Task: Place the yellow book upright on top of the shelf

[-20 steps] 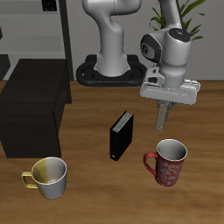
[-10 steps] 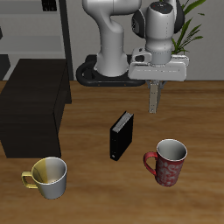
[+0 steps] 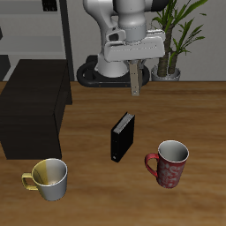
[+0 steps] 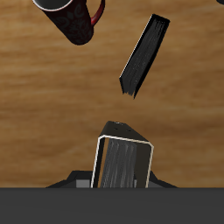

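Observation:
My gripper is shut on the yellow book, a thin tan book that hangs edge-on below the fingers, high above the table. In the wrist view the yellow book shows end-on between the jaws. The shelf is a low black cabinet with a flat top, standing apart from the gripper at the table's side. The gripper is farther back than the black book and well above it.
The black book stands upright mid-table and also shows in the wrist view. A red mug and a yellow mug stand near the front edge. A grey-framed rack and a potted plant stand at the back.
The gripper has risen with the yellow book and moved from above the red mug back toward the robot's base and sideways toward the shelf. Nothing on the table moved.

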Robot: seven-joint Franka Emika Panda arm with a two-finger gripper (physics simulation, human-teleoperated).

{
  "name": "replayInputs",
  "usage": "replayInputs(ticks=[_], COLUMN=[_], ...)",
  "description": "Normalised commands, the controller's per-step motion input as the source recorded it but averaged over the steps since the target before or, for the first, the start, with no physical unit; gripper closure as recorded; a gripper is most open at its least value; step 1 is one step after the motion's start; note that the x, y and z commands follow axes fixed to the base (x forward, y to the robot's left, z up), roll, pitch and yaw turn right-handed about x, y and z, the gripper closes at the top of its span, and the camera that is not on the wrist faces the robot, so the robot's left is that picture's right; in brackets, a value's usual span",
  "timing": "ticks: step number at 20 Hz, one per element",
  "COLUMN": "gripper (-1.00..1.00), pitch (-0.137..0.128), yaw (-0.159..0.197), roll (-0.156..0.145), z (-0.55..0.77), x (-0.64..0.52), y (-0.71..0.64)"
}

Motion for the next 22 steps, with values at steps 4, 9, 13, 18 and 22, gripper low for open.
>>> replayInputs(ticks=[4,9,13,18,22], gripper=[1.00,1.00,1.00,1.00,1.00], pitch=[0.027,0.029,0.022,-0.030,0.045], yaw=[0.058,0.049,0.000,0.056,0.002], roll=[0.052,0.070,-0.028,-0.045,-0.030], z=[0.55,0.35,0.24,0.18,0.10], x=[0.04,0.09,0.12,0.11,0.13], y=[-0.57,-0.59,-0.57,-0.50,-0.46])
